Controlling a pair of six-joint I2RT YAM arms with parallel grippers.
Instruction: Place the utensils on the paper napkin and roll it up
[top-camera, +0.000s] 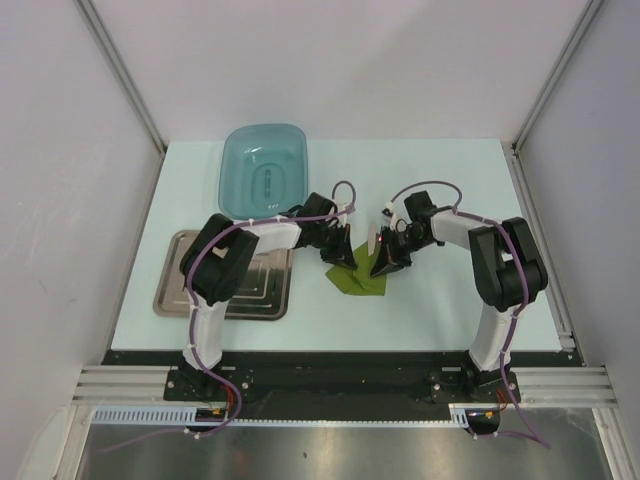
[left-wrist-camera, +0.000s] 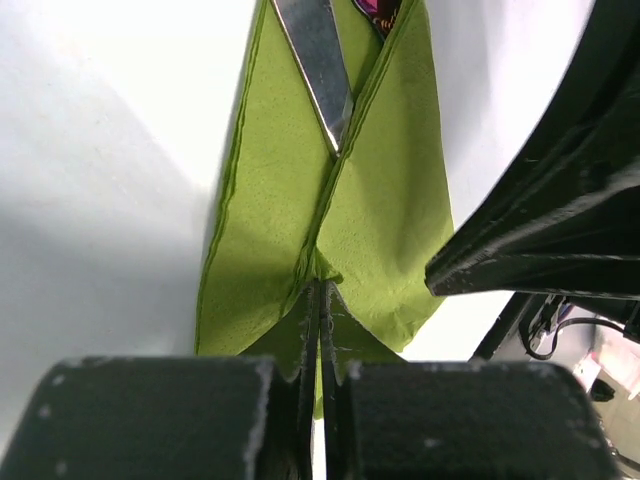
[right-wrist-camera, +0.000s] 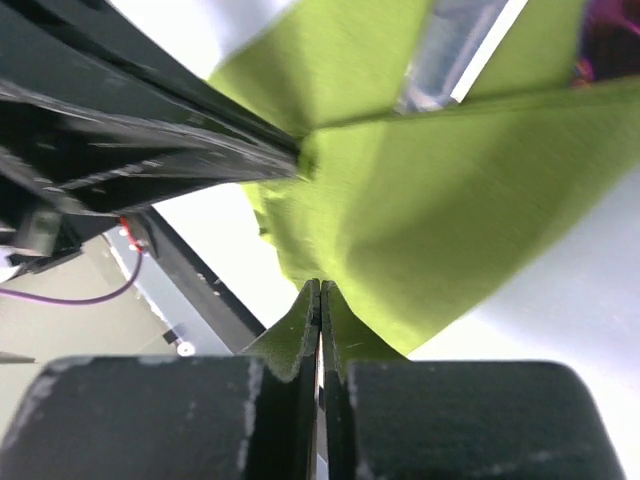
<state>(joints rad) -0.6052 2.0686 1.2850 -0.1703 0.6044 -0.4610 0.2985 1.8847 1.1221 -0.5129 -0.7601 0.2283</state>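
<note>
Olive-green paper, left grip: the left gripper (left-wrist-camera: 318, 300) has its jaws pressed together on a fold of the thin olive-green square paper napkin (left-wrist-camera: 390, 220). The sheet rises in two flaps straight ahead of its fingertips.
Olive-green paper, right grip: the right gripper (right-wrist-camera: 320, 298) is pinched flat on the napkin's edge too. The sheet spreads ahead of it and to its right.
Inside the fold: just ahead of the left fingertips, the slim silver-metal utensils with magenta handle parts (left-wrist-camera: 318, 60) lie in the valley between the flaps. Only one blade and a scrap of magenta show.
Between the hands: the grippers sit just beside each other over the one small bundle on the white table (top-camera: 450, 310).
Step in hand, as I judge it: closing the flaps over the cutlery and starting the roll.
Doing it well: turn both pinches together, level and in one direction. Hold the paper snug but not stretched, since thin paper may tear at the pinch. Trap the utensils in the crease so they cannot slide out of an open end.
Farther off: a flat rectangular steel tray (top-camera: 172, 295) lies out past the left gripper's outer side, and a teal rounded plastic basin (top-camera: 240, 150) lies beyond it. Both are well apart from the napkin.
</note>
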